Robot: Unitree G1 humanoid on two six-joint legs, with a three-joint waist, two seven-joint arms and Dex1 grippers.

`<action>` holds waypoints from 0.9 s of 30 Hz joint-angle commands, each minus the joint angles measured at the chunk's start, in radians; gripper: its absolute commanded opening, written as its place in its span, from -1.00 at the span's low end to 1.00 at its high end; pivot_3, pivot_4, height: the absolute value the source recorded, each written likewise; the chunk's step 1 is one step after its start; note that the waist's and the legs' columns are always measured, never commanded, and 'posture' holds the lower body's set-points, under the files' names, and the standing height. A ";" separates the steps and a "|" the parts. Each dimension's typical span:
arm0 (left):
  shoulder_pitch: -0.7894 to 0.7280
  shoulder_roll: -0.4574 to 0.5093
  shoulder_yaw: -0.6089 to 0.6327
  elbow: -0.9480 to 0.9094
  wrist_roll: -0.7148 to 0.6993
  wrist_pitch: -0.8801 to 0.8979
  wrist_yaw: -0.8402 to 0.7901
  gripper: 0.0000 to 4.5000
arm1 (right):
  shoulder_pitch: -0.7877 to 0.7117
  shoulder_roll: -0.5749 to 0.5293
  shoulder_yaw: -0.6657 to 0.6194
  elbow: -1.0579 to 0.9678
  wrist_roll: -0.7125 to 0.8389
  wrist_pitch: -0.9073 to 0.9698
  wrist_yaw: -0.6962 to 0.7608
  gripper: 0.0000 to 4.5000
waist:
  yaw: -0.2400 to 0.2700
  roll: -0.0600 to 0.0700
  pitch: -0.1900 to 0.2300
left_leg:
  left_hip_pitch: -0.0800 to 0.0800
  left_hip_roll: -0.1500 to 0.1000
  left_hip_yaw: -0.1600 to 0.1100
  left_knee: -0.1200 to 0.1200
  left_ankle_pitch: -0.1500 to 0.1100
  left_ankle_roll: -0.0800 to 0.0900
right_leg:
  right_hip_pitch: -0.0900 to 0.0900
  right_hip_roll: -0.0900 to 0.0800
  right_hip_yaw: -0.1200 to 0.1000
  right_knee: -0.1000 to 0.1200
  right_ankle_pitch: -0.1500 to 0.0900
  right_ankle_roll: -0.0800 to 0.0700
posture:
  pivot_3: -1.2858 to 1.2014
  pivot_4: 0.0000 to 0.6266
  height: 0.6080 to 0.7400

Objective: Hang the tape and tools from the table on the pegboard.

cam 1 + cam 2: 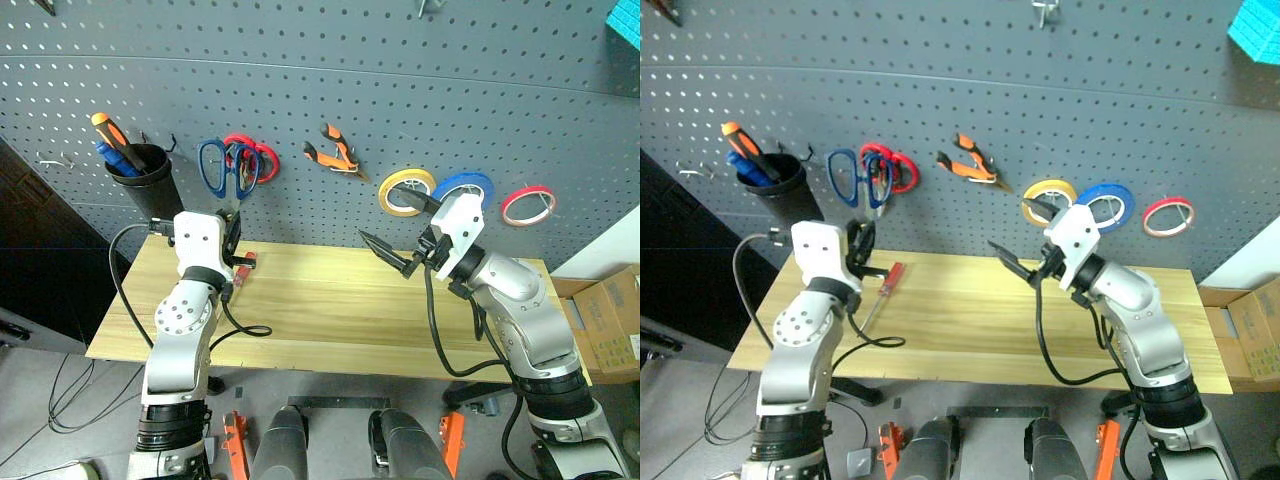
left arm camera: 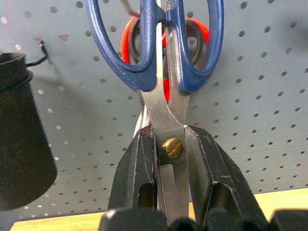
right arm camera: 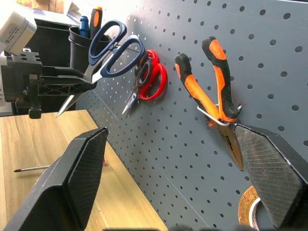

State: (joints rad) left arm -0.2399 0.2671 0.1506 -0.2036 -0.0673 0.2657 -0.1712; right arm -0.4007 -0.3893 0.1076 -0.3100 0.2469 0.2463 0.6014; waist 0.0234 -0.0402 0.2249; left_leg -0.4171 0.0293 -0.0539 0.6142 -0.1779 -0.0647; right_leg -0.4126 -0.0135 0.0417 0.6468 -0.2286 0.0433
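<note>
Left eye view: left gripper (image 1: pixel 232 228) held the blue-handled scissors (image 1: pixel 226 167) clamped by the blades, handles up against the pegboard (image 1: pixel 330 90); right gripper (image 1: pixel 398 256) hung spread wide and empty. Left wrist view: finger loops lay over the red-handled scissors (image 2: pixel 195 33). Seat a loop on its hook before letting go, I judged. Right eye view: red-handled screwdriver (image 1: pixel 884 283) lay on the table (image 1: pixel 970 320).

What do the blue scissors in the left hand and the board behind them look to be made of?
The blue scissors: handles look like glossy moulded plastic; the blades read as brushed steel with a brass-coloured pivot screw. The pegboard: matte grey panel with evenly punched holes, probably painted metal, though the look leaves that open.
</note>
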 commanded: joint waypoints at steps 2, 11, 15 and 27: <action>-0.021 -0.021 -0.003 -0.004 -0.064 0.043 -0.031 -0.72 | -0.004 -0.007 -0.027 -0.038 -0.001 -0.008 -0.011 1.00 | 0.000 0.000 0.000 | 0.000 0.000 0.000 0.000 0.000 0.000 | 0.000 0.000 0.000 0.000 0.000 0.000 | 0.11 -0.34 1.00; -0.085 0.006 0.036 0.070 -0.106 0.077 -0.046 -0.72 | 0.004 -0.010 -0.029 -0.047 -0.001 -0.004 -0.019 1.00 | -0.001 0.001 0.001 | 0.000 0.000 0.000 0.000 0.000 0.000 | 0.000 0.000 0.000 0.000 0.000 0.000 | 0.11 -0.32 1.00; -0.110 0.019 0.048 0.100 -0.116 0.068 -0.049 -0.34 | 0.006 -0.010 -0.030 -0.048 0.000 -0.003 -0.020 1.00 | -0.001 0.001 0.001 | 0.000 0.000 0.000 -0.001 0.000 0.000 | 0.000 0.000 0.000 -0.001 0.000 0.000 | 0.11 -0.31 1.00; -0.063 0.038 0.040 0.071 -0.113 0.103 -0.057 0.98 | 0.025 -0.020 -0.032 -0.076 0.025 0.017 -0.002 1.00 | -0.001 0.002 0.003 | 0.000 0.000 0.000 -0.002 0.000 0.000 | 0.000 0.000 0.000 -0.001 -0.003 -0.005 | 0.10 -0.26 1.00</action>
State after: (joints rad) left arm -0.3238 0.2922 0.1922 -0.0791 -0.1831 0.3559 -0.2285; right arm -0.3786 -0.3976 0.0995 -0.3334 0.2547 0.2591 0.5909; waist 0.0219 -0.0383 0.2275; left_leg -0.4173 0.0296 -0.0538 0.6121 -0.1781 -0.0646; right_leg -0.4131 -0.0137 0.0417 0.6454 -0.2320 0.0381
